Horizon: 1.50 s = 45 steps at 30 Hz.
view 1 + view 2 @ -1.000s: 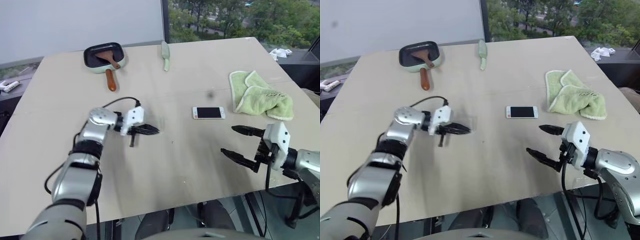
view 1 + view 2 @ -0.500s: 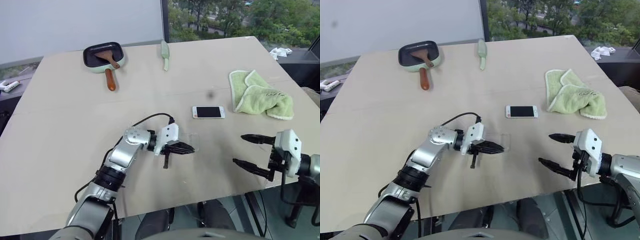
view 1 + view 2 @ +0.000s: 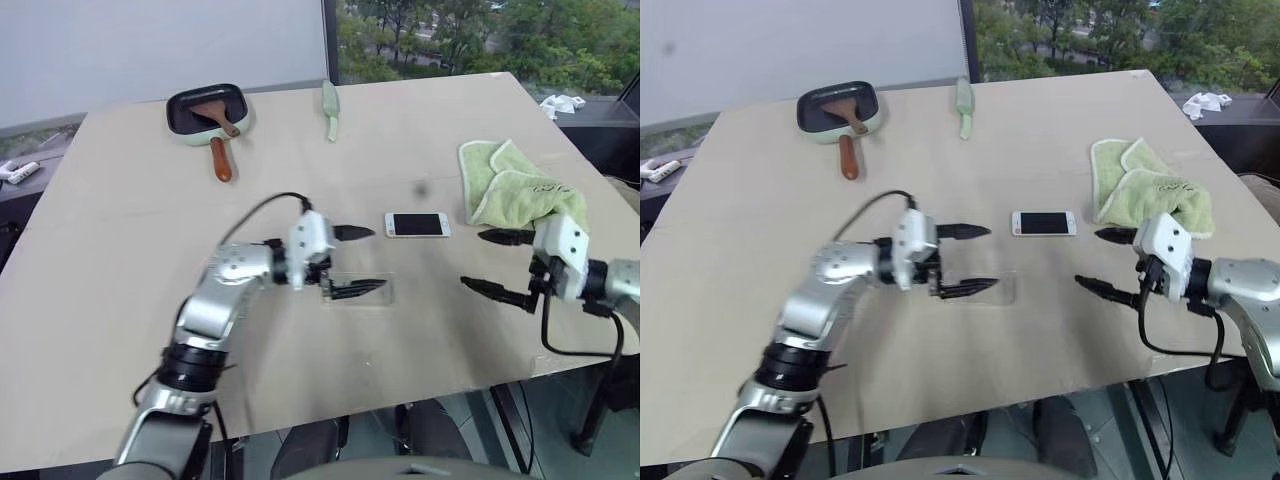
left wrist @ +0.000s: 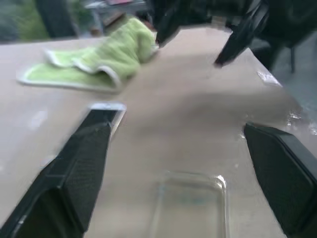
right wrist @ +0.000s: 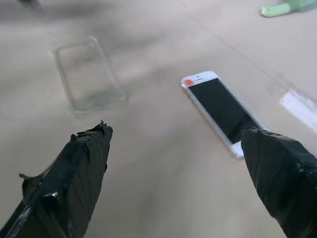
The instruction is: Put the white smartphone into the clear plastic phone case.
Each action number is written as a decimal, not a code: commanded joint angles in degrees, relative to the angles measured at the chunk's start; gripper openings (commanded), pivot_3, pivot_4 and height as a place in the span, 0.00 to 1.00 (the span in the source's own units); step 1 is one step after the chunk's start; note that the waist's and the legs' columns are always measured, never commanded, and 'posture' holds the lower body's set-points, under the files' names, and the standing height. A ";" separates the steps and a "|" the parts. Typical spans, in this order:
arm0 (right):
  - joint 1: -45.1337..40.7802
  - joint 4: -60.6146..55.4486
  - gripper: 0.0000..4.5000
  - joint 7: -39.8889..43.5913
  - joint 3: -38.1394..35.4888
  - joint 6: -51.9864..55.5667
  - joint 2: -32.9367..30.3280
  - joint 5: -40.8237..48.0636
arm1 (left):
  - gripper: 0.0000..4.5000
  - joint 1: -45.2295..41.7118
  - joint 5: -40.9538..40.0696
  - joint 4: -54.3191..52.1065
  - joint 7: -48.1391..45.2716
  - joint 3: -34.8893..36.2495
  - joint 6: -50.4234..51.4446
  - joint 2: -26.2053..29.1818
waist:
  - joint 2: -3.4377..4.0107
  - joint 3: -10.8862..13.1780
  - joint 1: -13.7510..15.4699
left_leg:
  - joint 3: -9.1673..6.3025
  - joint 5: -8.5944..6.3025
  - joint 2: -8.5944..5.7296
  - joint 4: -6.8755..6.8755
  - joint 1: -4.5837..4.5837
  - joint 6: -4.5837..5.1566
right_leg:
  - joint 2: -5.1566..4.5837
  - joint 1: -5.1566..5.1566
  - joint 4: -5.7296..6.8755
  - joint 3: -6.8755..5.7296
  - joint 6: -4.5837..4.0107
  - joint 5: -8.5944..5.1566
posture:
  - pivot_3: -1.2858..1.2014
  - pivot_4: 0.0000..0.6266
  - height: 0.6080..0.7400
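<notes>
head cameras look down over table (image 3: pixel 120 330), wrist views low, both sharing the clear case (image 5: pixel 86 74)

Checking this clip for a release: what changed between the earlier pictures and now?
The left gripper carried the clear plastic phone case rightward across the table, set it down near the white smartphone and opened its fingers, letting go. The right gripper, open throughout, moved level toward the smartphone. The smartphone, green towel, pan and spatula stayed put.
</notes>
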 commanded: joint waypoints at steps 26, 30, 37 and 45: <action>-49.16 84.03 1.00 4.31 14.48 -29.71 20.33 -28.06 | 0.99 25.78 -16.88 -25.64 12.49 30.23 18.82 17.49 | 0.16 0.18 -1.31 | 0.08 0.11 0.02 -0.30 -0.22 -0.18 | 0.06 -0.40 -0.08 0.12 -0.13 0.07 | 0.52 0.24 1.00; -49.86 85.37 1.00 3.64 14.46 -28.37 21.51 -29.71 | 0.99 27.08 -17.13 -26.34 13.20 30.06 18.66 17.59 | 0.16 0.18 -2.32 | 0.23 0.11 0.04 -0.31 -0.16 -0.18 | 0.08 -0.40 -0.03 0.25 -0.14 0.09 | 0.52 0.24 1.00; -49.53 85.57 1.00 6.90 14.64 -28.23 22.84 -31.74 | 0.99 27.22 -17.33 -26.27 13.62 29.68 18.26 18.01 | 0.15 0.12 -2.32 | 0.35 0.12 0.08 -0.35 -0.04 -0.19 | 0.13 -0.39 0.06 0.40 -0.15 0.09 | 0.52 0.24 1.00; -49.25 84.32 1.00 16.20 12.98 -28.47 23.78 -30.52 | 0.99 29.48 -17.66 -25.82 13.16 30.29 17.55 17.76 | 0.15 0.12 -2.50 | 0.47 0.12 0.15 -0.70 0.00 -0.20 | 0.16 -0.52 -0.06 0.48 -0.16 0.08 | 0.52 0.24 1.00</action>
